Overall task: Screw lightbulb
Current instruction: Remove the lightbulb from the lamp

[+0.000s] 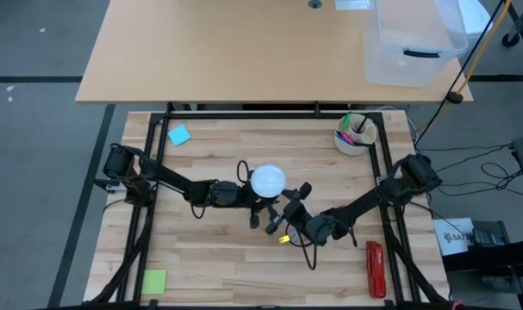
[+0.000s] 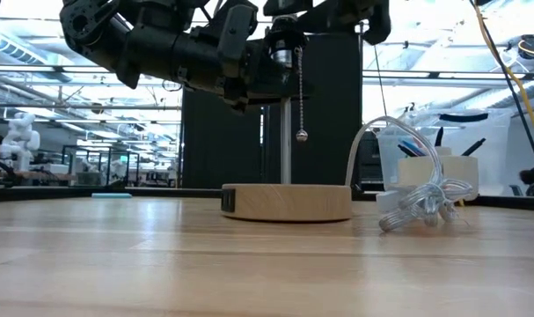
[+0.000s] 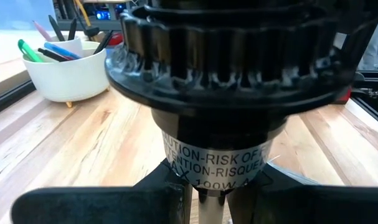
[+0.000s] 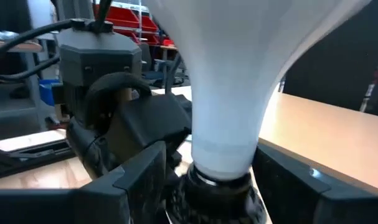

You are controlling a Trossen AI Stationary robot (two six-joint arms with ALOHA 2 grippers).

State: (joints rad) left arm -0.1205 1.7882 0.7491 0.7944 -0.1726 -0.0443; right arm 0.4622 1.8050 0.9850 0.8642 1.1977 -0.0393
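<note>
**Clerk:** Item one, closest to the left wrist lens: black socket (image 3: 217, 93) with a printed caution label, topping a thin lamp stem (image 2: 285, 145).

**Checker:** Holder?

**Clerk:** Left gripper (image 1: 251, 198). Its fingers appear clamped on the stem just under the socket, probably so the lamp cannot turn with the bulb.

**Checker:** Item two?

**Clerk:** Lightbulb (image 1: 268, 182), white, standing upright in that socket at mid-table. Only a thin silvery ring shows at the socket's mouth. I judge it mostly threaded in, but how tight it is cannot be told.

**Checker:** Attendant?

**Clerk:** Right gripper (image 1: 285, 207). Its jaws straddle the bulb's narrow neck, and a gap shows on one side, so they are not gripping it. The neck suits twisting better than the wide globe does.

**Checker:** Support?

**Clerk:** Round wooden base (image 2: 288, 201), flat on the table (image 1: 235, 258). A pull chain (image 2: 299, 97) hangs beside the stem and a clear cord (image 2: 420, 198) is bundled just beside the base.

**Checker:** Sundries?

**Clerk:** White cup of pens (image 1: 356, 135) at the far right corner, well clear of both arms.
</note>
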